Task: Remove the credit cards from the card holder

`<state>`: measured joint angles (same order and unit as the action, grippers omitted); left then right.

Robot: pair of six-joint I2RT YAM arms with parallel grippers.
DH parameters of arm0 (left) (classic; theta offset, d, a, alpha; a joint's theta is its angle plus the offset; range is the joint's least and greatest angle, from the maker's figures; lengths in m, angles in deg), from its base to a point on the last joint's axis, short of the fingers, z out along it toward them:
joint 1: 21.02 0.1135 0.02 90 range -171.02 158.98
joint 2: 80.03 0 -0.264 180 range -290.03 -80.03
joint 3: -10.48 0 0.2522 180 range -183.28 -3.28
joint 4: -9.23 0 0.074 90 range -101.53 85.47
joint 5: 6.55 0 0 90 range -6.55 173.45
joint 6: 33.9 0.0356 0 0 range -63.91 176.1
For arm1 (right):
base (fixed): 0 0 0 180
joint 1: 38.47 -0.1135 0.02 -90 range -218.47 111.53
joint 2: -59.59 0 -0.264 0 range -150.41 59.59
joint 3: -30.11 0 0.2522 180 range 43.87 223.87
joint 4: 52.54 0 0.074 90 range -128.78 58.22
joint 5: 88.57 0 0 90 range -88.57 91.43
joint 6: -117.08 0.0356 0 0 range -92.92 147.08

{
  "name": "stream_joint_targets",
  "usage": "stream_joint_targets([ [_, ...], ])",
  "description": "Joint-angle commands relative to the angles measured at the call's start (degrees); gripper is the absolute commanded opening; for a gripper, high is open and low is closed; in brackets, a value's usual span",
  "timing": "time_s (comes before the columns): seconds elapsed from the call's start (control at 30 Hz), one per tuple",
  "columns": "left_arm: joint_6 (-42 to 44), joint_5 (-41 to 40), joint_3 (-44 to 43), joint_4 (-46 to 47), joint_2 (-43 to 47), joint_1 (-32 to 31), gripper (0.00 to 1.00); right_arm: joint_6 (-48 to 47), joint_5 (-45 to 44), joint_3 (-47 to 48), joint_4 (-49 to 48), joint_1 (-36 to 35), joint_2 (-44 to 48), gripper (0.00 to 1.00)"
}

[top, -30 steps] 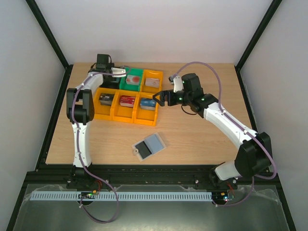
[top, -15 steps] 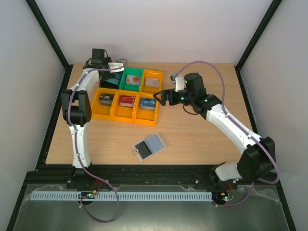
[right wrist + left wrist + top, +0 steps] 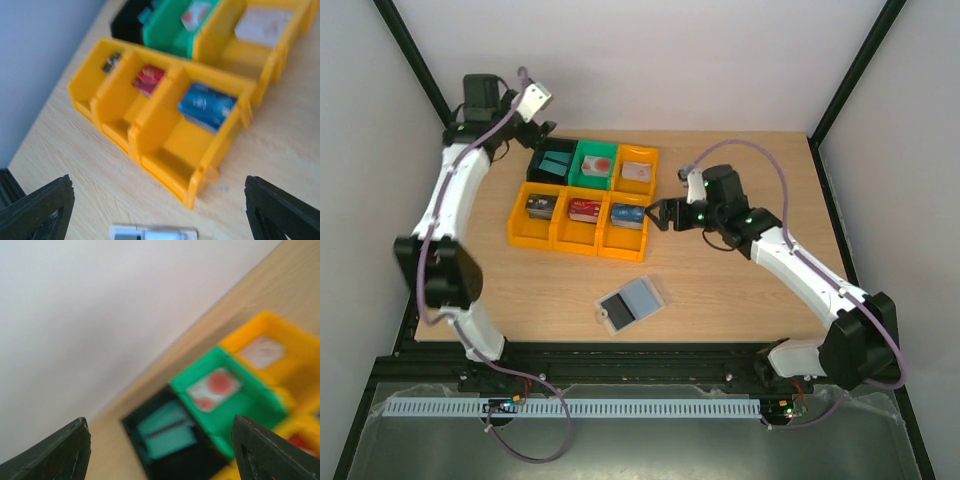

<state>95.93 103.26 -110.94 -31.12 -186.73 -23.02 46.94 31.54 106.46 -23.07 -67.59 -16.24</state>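
The card holder (image 3: 630, 305) lies open on the table, near the front, with a dark half and a grey-blue half; its edge shows at the bottom of the right wrist view (image 3: 152, 233). Credit cards lie in the bins: a teal one (image 3: 556, 163) (image 3: 167, 432) in the black bin, a red one (image 3: 585, 209) (image 3: 148, 79) and a blue one (image 3: 627, 213) (image 3: 206, 106) in orange compartments. My left gripper (image 3: 538, 120) (image 3: 160, 419) hangs open and empty, high above the back left corner. My right gripper (image 3: 657, 213) (image 3: 155, 182) is open and empty, just right of the blue card's bin.
The orange front bins (image 3: 565, 240) also hold a dark card (image 3: 540, 207). In the back row a green bin (image 3: 595, 180) holds a white card with red spots, and an orange bin (image 3: 637, 185) holds a pale card. The enclosure's white walls stand close behind.
My left arm has risen and swung back left, away from the black bin, its jaws opening; the teal card stays in that bin. My right gripper has shifted slightly toward the front.
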Motion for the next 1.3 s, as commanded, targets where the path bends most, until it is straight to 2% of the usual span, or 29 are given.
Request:
stream_joint_targets([
  [0.0,-18.6,15.0,13.8,-10.2,15.6,-0.6,0.79,1.9,-11.3,-4.1,6.3,-7.4,-1.3,0.90],
  [0.1,-26.9,20.2,25.1,-11.8,23.4,-1.1,0.80,2.1,-22.2,-4.4,10.9,-15.8,-5.6,0.89],
  [0.17,-34.1,19.8,31.7,-10.6,28.1,-1.4,0.80,3.3,-26.4,-4.6,13.2,-19.8,-9.1,0.90],
  [0.27,-39.1,18.4,38.6,-11.3,33.4,-1.8,0.81,6.1,-31.2,-5.8,14.1,-24.6,-12.4,0.90],
  [0.53,-54.8,11.5,54.5,-11.7,48.4,-4.7,0.81,10.3,-30.8,-9.0,8.0,-32.2,-16.1,0.91],
  [0.67,-59.0,8.2,64.1,-10.2,56.2,-10.6,0.82,11.6,-30.9,-11.8,5.7,-33.6,-17.7,0.94],
  [0.87,-68.5,10.6,78.4,-1.8,53.5,-13.0,0.86,12.8,-29.8,-13.8,0.8,-33.6,-21.1,0.95],
  [1.03,-76.0,16.0,84.6,9.2,48.6,-19.0,0.92,15.7,-26.0,-12.8,-4.9,-33.7,-24.2,0.95],
  [1.13,-81.2,17.1,90.8,14.6,47.2,-19.7,0.92,17.9,-23.8,-11.7,-8.2,-33.6,-26.4,0.95],
  [1.27,-82.8,17.6,92.8,20.1,44.8,-20.3,0.92,18.3,-20.4,-9.9,-10.3,-33.6,-29.0,0.95],
])
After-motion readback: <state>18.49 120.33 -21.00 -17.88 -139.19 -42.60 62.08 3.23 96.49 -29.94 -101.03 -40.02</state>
